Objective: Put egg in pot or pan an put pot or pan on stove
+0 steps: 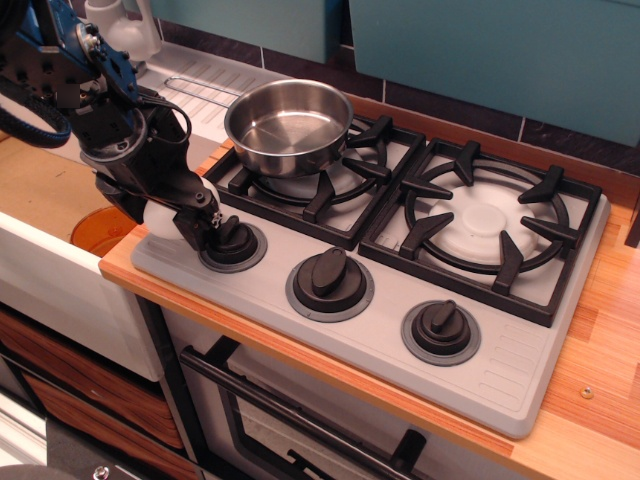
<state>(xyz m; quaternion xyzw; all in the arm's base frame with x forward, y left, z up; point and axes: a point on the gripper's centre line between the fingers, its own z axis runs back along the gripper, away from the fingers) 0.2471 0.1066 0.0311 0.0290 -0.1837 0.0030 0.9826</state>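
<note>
At the near edge, the wooden desk (600,330) is seen carrying the grey stove (500,380), along whose front three black knobs are set: the right knob (441,328), the middle knob (329,272) and the left knob (232,241). The hand (196,222) is held low over the stove's front left corner, just beside the left knob and apparently touching it. The egg (157,215) is largely hidden; only a small white patch of it is visible at the left side of the hand, tucked under the dark fingers (190,228) and close to the stove's surface. The fingers appear to be closed around the egg, though how far they are parted cannot be told, since the hand's body covers them. Further back, the pan (288,126) is seen standing upright on the black grate of the left burner (310,190), empty and well apart from the egg. The right burner (487,225), with its white disc, is left uncovered. Behind the hand, the white sink unit (180,75) is partly visible, with an orange bowl (105,228) lying below the desk's left end.
</note>
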